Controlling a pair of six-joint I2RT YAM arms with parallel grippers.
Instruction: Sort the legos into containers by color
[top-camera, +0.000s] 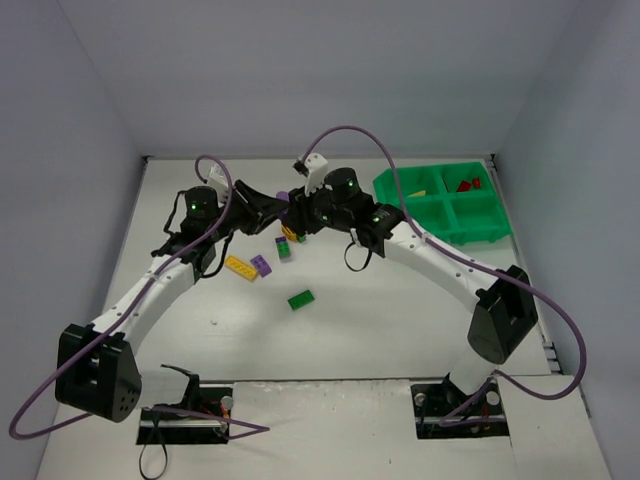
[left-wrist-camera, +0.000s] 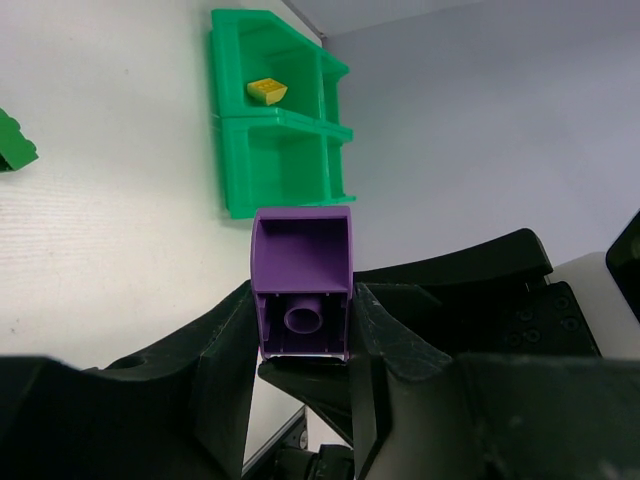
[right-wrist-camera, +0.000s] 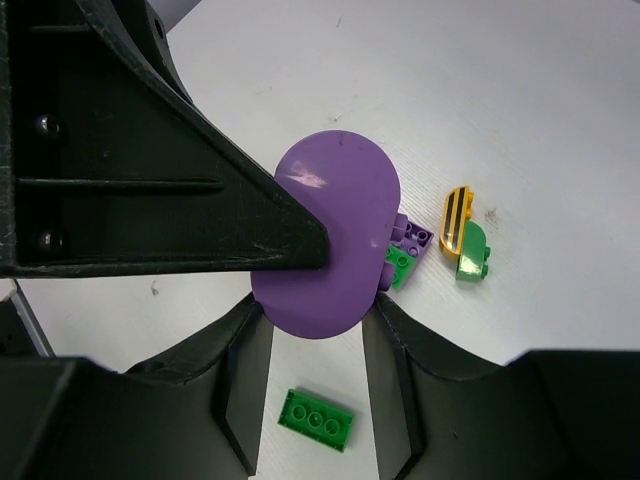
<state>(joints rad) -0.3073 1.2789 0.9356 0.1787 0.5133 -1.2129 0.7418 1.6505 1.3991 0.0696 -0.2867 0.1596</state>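
Above the middle of the table, clear of its surface: one purple lego, its hollow underside toward the left wrist camera

Left tool: closed on that lego, one finger pressed to each side

Right tool: jaws narrow, one on either side of the lower edge of what looks to be the same lego; whether they press on it cannot be told

Step in hand, by judgement: a hand-over from left tool to right, since the green tray sits at the far right, nearer the right arm

Tray contents seen: a yellow lego in one far compartment and a red lego in the compartment beside it; no purple piece shows there

Next move calls for: a firm hold by the right tool, then release by the left, then carriage to a compartment holding neither yellow nor red

Loose on the table: a green lego, an orange piece with black stripes, and others nearby

Writing, brands, labels: none readable
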